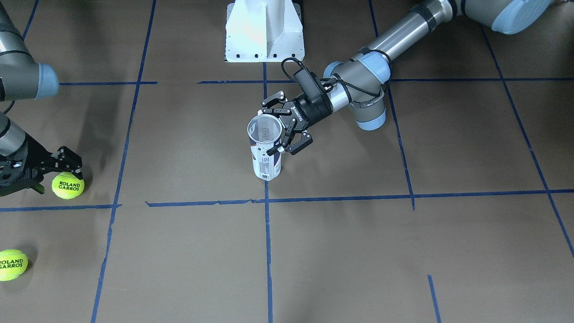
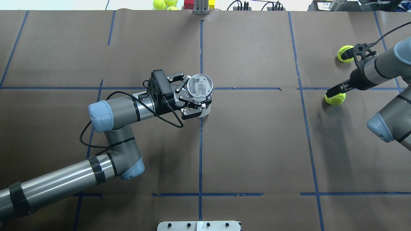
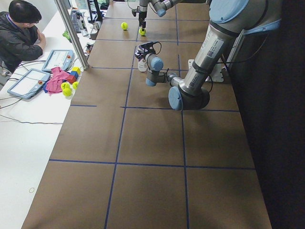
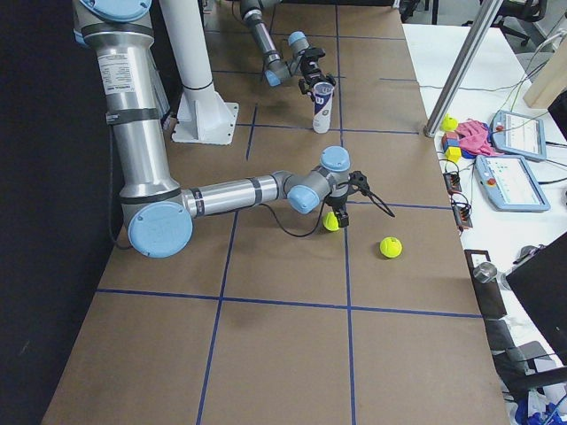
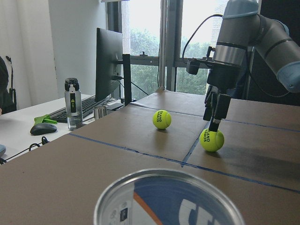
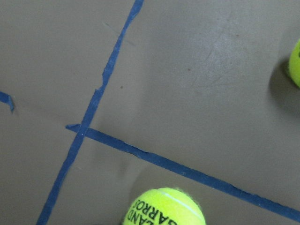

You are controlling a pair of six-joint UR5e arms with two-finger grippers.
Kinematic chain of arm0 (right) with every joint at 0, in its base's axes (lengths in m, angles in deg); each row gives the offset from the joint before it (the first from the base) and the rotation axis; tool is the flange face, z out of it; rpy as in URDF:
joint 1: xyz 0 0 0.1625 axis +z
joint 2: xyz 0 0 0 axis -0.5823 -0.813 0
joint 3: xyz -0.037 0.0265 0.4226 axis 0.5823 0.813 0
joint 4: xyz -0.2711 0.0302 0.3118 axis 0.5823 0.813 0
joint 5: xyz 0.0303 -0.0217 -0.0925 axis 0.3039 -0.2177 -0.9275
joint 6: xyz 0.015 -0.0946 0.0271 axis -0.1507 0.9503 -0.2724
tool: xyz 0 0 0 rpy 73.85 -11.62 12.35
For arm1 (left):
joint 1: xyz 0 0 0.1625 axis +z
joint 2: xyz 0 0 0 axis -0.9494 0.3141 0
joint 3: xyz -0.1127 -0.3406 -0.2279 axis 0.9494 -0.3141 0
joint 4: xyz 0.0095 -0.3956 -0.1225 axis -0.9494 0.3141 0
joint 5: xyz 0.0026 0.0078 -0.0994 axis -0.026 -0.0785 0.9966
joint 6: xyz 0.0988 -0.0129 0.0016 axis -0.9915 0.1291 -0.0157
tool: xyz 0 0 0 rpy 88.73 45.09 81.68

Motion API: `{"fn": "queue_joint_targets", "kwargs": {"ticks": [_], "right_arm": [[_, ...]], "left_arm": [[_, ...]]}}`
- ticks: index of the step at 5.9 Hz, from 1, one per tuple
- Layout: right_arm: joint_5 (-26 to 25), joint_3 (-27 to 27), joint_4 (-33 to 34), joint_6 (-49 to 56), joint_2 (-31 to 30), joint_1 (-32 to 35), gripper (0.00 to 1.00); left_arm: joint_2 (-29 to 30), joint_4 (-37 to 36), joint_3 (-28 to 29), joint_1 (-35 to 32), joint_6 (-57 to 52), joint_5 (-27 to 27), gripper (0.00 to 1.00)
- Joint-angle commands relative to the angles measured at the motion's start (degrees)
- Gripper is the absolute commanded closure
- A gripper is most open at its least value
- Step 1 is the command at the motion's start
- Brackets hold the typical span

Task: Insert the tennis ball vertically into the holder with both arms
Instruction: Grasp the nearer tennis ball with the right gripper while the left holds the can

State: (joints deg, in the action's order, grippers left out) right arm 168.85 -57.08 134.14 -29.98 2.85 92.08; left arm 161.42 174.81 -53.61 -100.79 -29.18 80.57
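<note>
The left gripper [image 1: 277, 128] is closed round the holder [image 1: 267, 163], one finger on each side just under the open rim. The tube stands upright on the table [image 1: 403, 251] near its middle, mouth facing up. I'd judge that thin clear plastic to be light and a bit springy. A hard squeeze high up could pull the mouth out of round, so a moderate grip where it is now looks right for keeping it steady. The left wrist view looks over the tube's rim, and nothing shows above the mouth.

Well away, at the robot's right end of the table, the right gripper [image 1: 59, 178] points down at a tennis ball [image 1: 68, 185]. Its fingers are spread about a ball's width, with the tips at the top of the ball. I can't see that they have clamped it, and the ball sits on the table. The felt should give a good, non-slip hold, and the ball is light and gives a little. I'd take it across its widest part, so it can't squirt out and the fingers clear the rim when it goes in.

A second ball [image 1: 10, 265] lies further out, apart from both grippers.
</note>
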Motion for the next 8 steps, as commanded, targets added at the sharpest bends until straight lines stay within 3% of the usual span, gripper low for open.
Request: {"fn": "queue_joint_targets", "kwargs": {"ticks": [1, 2, 3, 4, 7, 8], "right_arm": [[-1.6, 1.6, 0.0, 0.3, 0.1, -1.7, 0.00], [-2.6, 1.6, 0.0, 0.0, 0.4, -2.7, 0.09], [-2.6, 1.7, 0.2, 0.4, 1.5, -2.8, 0.77], [-2.6, 1.4, 0.0, -0.1, 1.6, -2.7, 0.95], [-1.9, -9.0, 2.8, -11.0, 1.9, -2.8, 0.97], [-1.8, -16.1, 14.3, -14.4, 6.1, -3.1, 0.97]], "left_arm": [[0.0, 0.0, 0.0, 0.0, 0.0, 0.0, 0.09], [-0.1, 0.0, 0.0, 0.0, 0.0, 0.0, 0.09], [-0.1, 0.0, 0.1, 0.0, 0.0, 0.0, 0.09], [0.0, 0.0, 0.1, 0.0, 0.0, 0.0, 0.09], [0.0, -0.1, 0.0, 0.3, 0.0, 0.0, 0.09], [0.0, -0.1, 0.0, 0.3, 0.0, 0.0, 0.09]]}}
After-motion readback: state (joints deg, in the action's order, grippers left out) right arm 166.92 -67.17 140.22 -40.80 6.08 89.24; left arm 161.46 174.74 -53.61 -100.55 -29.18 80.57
